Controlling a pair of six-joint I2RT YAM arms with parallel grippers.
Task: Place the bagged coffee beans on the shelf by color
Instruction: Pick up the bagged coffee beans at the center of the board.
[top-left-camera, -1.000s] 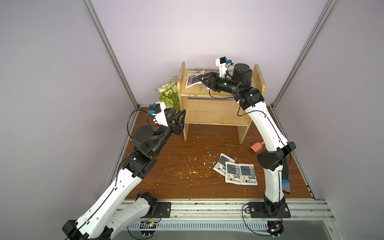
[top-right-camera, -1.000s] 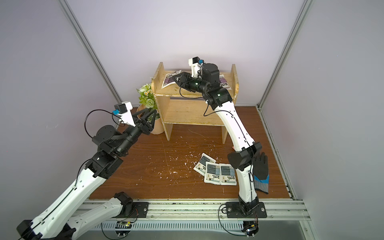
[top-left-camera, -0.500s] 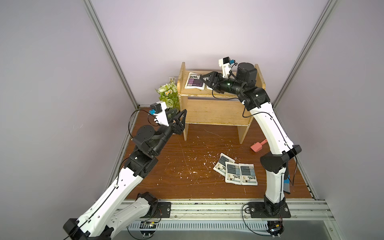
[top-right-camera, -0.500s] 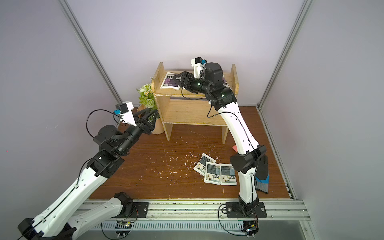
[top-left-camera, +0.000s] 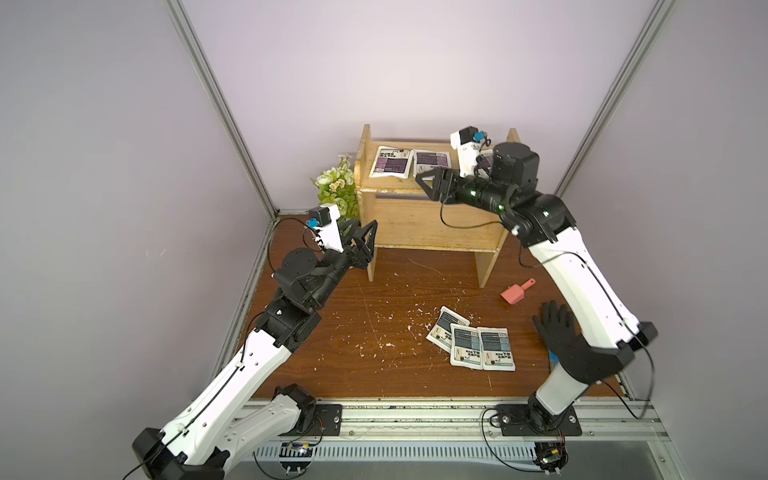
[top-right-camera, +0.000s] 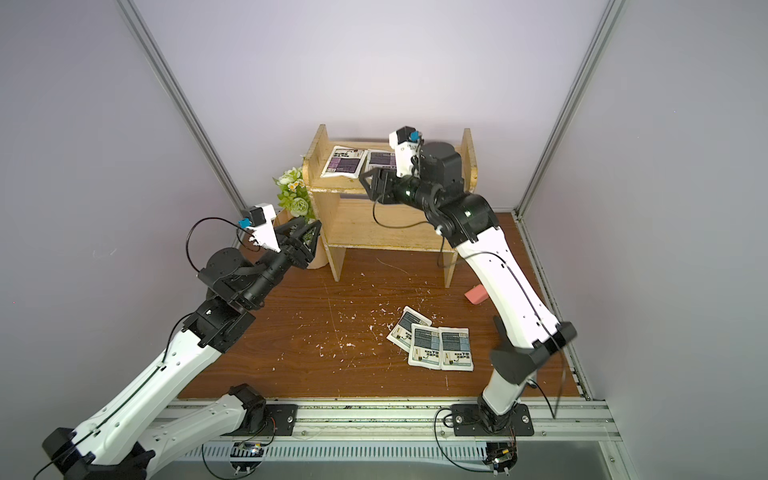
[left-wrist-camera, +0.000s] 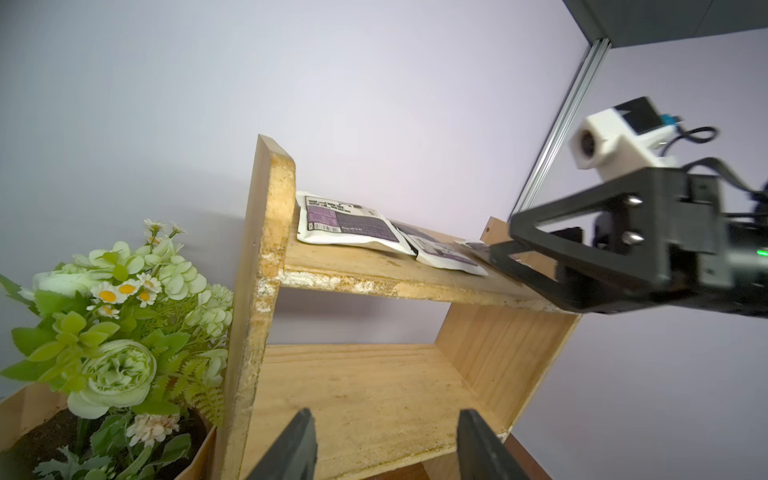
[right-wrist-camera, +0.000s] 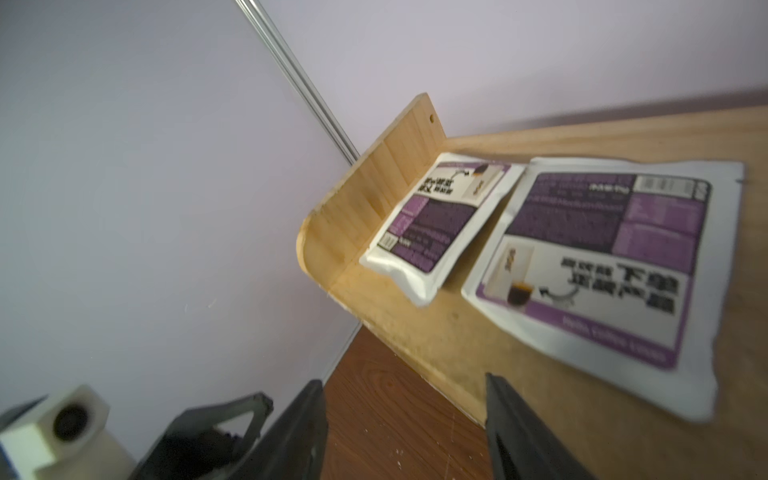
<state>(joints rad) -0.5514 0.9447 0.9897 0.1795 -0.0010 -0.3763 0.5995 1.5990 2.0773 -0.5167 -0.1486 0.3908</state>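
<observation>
Pulled back off the top board (right-wrist-camera: 419, 332), the right gripper (top-left-camera: 428, 185) stands open and empty before the light wooden two-tier shelf (top-left-camera: 424, 228), its fingers clear of the white purple-blocked coffee pouches (top-left-camera: 390, 162) lying flat there. That colour looks done. Three white grey-blue-blocked pouches (top-left-camera: 473, 345) wait on the brown table (top-left-camera: 374, 299). The left gripper (left-wrist-camera: 384, 444) hovers half-open and empty.

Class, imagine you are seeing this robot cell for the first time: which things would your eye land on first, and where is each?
The pale wooden shelf at the back wall stands out, with purple pouches lying flat on its top board and the right gripper open just in front of them. Next come three grey-blue pouches overlapping on the dark brown table, and the green flowers beside the shelf.
</observation>
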